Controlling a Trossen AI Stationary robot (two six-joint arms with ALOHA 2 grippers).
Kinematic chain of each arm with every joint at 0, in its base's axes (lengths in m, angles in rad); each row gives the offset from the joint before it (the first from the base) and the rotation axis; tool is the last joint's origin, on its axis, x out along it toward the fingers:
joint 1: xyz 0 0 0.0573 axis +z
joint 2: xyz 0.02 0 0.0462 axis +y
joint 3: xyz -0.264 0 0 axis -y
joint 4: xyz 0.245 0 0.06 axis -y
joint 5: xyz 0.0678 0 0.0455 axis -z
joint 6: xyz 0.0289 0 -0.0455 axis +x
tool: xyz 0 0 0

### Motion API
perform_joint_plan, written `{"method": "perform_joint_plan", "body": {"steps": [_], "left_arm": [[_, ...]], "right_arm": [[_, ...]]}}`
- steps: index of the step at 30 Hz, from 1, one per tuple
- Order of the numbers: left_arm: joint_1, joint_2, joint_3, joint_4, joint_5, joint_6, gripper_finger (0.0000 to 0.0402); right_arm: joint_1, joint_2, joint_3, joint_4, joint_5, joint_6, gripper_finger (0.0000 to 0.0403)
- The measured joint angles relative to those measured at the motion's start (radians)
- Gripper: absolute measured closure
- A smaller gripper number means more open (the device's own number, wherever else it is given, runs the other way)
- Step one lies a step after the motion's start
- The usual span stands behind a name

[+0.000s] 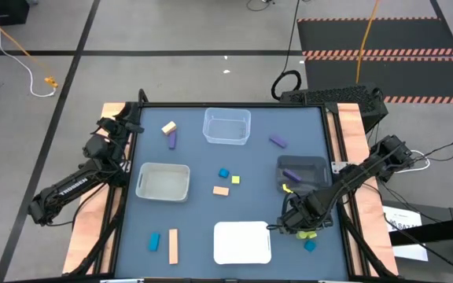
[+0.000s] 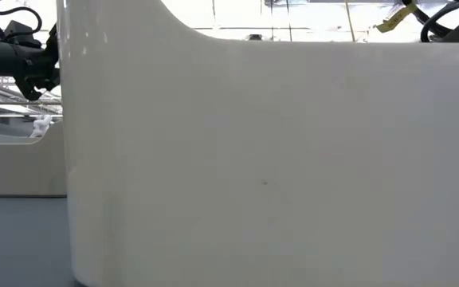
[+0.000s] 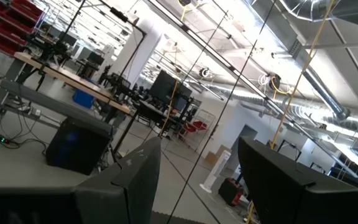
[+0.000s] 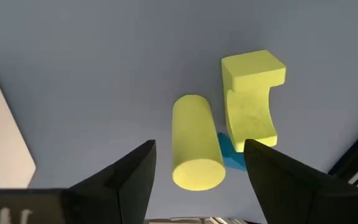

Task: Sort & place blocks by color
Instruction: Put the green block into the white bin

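My right gripper (image 4: 197,186) is open and hovers low near the table's right near corner (image 1: 301,222). Its fingers stand on either side of a yellow-green cylinder (image 4: 194,142) that stands upright on the mat. They do not touch it. Beside the cylinder lies a yellow-green arch block (image 4: 250,99), with a blue block (image 4: 230,155) showing between the two. From above, the yellow-green pieces (image 1: 311,233) and the blue block (image 1: 311,246) peek out by the gripper. My left gripper (image 3: 197,199) is open and waits at the table's left far edge (image 1: 120,126), pointing into the room.
A clear bin (image 1: 226,127), a pale bin (image 1: 163,181), a dark bin (image 1: 313,163) holding a purple block (image 1: 291,174), and a white tray (image 1: 242,242) stand on the mat. Tan (image 1: 168,127), purple (image 1: 278,141), blue (image 1: 223,173) and other blocks lie scattered. The tray's wall (image 2: 261,159) fills the low view.
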Motion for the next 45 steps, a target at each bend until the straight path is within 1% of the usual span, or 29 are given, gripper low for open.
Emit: {"method": "perform_joint_plan", "body": {"steps": [3, 7, 10, 14, 18, 20, 22, 25, 28, 30, 37, 40, 45], "left_arm": [[0.0, 0.0, 0.0, 0.0, 0.0, 0.0, 0.0186], [0.0, 0.0, 0.0, 0.0, 0.0, 0.0, 0.0186], [0.0, 0.0, 0.0, 0.0, 0.0, 0.0, 0.0186], [0.0, 0.0, 0.0, 0.0, 0.0, 0.0, 0.0186], [0.0, 0.0, 0.0, 0.0, 0.0, 0.0, 0.0186], [0.0, 0.0, 0.0, 0.0, 0.0, 0.0, 0.0186], [0.0, 0.0, 0.0, 0.0, 0.0, 0.0, 0.0186], [0.0, 0.0, 0.0, 0.0, 0.0, 0.0, 0.0185], [0.0, 0.0, 0.0, 0.0, 0.0, 0.0, 0.0186], [0.0, 0.0, 0.0, 0.0, 0.0, 0.0, 0.0186], [0.0, 0.0, 0.0, 0.0, 0.0, 0.0, 0.0186], [0.0, 0.0, 0.0, 0.0, 0.0, 0.0, 0.0186], [0.0, 0.0, 0.0, 0.0, 0.0, 0.0, 0.0186]], "right_arm": [[0.0, 0.0, -0.031, 0.075, -0.002, 0.015, 0.0175], [0.0, 0.0, -0.097, 0.233, -0.004, 0.032, 0.0201], [0.0, 0.0, -0.141, 0.312, -0.006, 0.051, 0.0237], [0.0, -0.002, -0.171, 0.342, -0.054, 0.06, 0.0296], [0.0, -0.006, -0.178, 0.37, -0.059, 0.037, 0.0296], [-0.001, -0.009, -0.18, 0.432, -0.045, -0.003, 0.0296], [-0.004, -0.026, -0.18, 0.515, -0.001, -0.059, 0.0296], [-0.015, -0.066, -0.179, 0.653, 0.116, -0.142, 0.0296], [-0.027, -0.114, -0.179, 0.711, 0.235, -0.221, 0.0296], [-0.035, -0.151, -0.179, 0.713, 0.3, -0.258, 0.0296], [-0.075, -0.293, -0.179, 0.588, 0.495, -0.451, 0.0296], [-0.102, -0.349, -0.18, 0.592, 0.614, -0.617, 0.0296], [-0.171, -0.409, -0.18, 0.736, 0.784, -0.981, 0.0296]]}}
